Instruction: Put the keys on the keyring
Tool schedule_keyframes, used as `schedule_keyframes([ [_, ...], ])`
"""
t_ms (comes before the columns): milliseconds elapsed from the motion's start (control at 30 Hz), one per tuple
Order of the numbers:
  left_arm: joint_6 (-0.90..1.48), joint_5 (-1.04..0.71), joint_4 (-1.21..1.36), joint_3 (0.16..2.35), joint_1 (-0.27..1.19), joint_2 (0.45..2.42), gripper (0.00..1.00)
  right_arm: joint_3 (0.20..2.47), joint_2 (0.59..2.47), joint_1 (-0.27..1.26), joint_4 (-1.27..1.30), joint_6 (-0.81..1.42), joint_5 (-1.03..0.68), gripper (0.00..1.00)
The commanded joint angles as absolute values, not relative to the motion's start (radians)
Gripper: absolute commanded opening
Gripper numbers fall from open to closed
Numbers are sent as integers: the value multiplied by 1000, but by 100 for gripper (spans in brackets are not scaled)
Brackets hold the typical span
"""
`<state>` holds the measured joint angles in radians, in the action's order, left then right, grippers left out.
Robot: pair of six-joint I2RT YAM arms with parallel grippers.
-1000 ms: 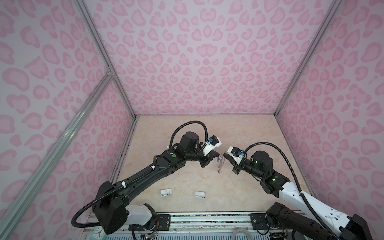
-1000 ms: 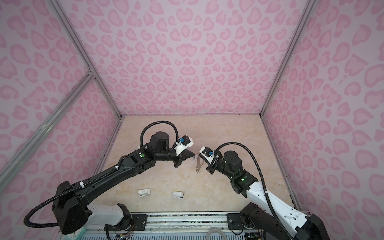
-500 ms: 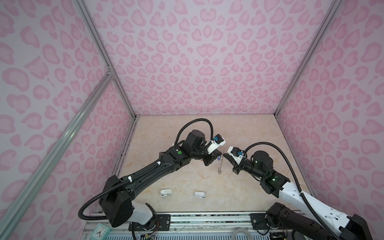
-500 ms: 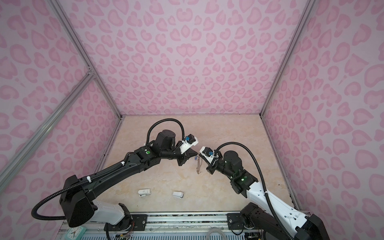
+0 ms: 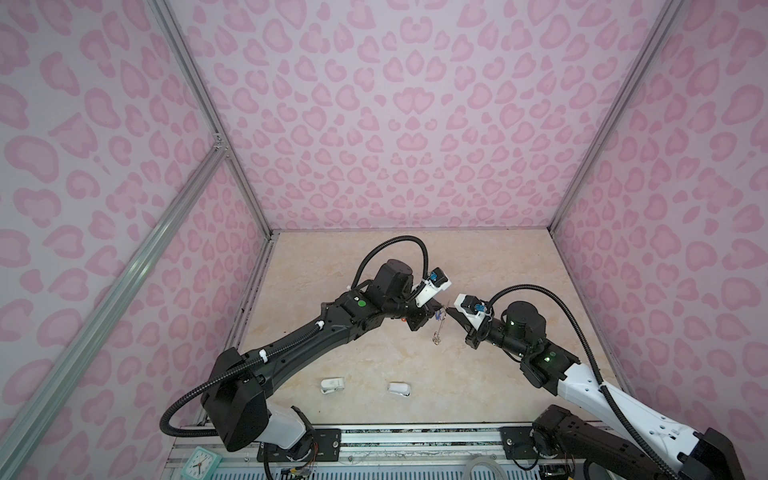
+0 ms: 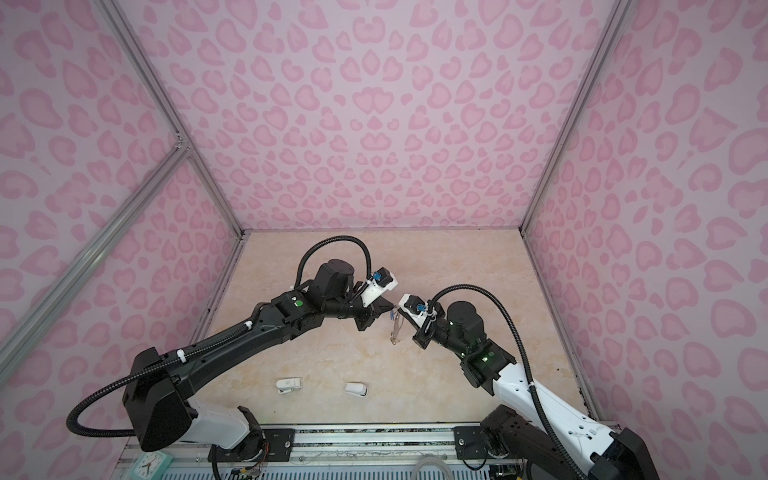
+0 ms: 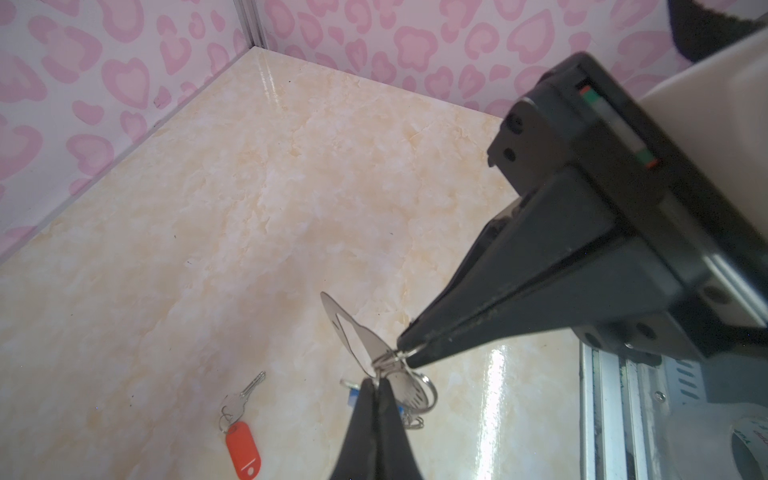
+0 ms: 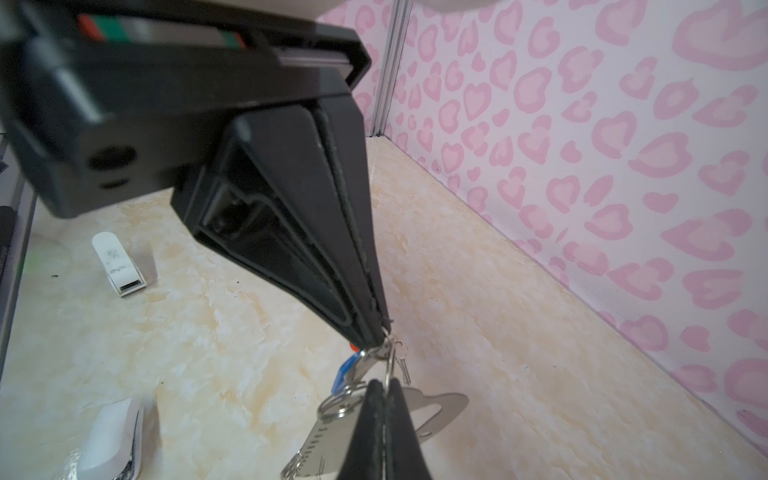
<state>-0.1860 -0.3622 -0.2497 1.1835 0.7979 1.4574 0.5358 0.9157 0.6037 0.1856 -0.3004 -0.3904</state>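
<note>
The keyring (image 7: 357,338) hangs in the air over the middle of the surface (image 5: 415,266), a little right of centre, between the two grippers. It is a flat grey metal plate with a long slot, a row of small marks along one edge, and several wire rings bunched at that edge.

The right gripper (image 7: 406,352) has its jaws fully closed on one of these wire rings. The left gripper (image 8: 384,332) also has its jaws pressed together, on thin wire in the same bunch. The blue-tagged key (image 8: 343,374) hangs just under the tips of the left jaws. Which ring this wire belongs to I cannot tell.

In both top views the keyring is only a thin sliver hanging down. The left wrist view shows the face of the plate. It also shows the red-tagged key (image 7: 243,436), which lies flat on the surface near the keyring, to its left. In the top views the left arm hides nearly all of this key.

Two white plastic objects (image 5: 332,384) lie at the near side, well apart from the keyring. The right wrist view shows them too, the left wrist view does not.
</note>
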Motion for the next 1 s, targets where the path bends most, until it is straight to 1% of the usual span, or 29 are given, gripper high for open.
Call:
schedule_keyframes([
  [0,-156,-351,-240,1195,786,1461,4,526,906,599,196,-318,-417,0],
  [200,-129,-419,-247,1197,766,1469,4,516,896,589,210,-327,-433,0],
  [400,-137,-553,-300,1209,743,1500,4,483,882,588,282,-337,-437,0],
  [433,-144,-578,-312,1212,738,1503,5,475,881,587,293,-340,-438,0],
  [500,-162,-605,-340,1223,729,1509,9,463,879,583,314,-344,-440,0],
  [533,-174,-620,-351,1227,725,1507,13,461,878,582,320,-344,-443,0],
  [633,-204,-605,-378,1229,708,1494,29,450,876,574,344,-344,-455,0],
  [733,-241,-571,-404,1226,691,1473,43,449,879,565,353,-342,-468,0],
  [867,-293,-564,-388,1216,690,1436,49,452,884,550,357,-338,-512,0],
  [967,-357,-559,-339,1186,698,1403,49,452,890,534,372,-337,-555,0],
])
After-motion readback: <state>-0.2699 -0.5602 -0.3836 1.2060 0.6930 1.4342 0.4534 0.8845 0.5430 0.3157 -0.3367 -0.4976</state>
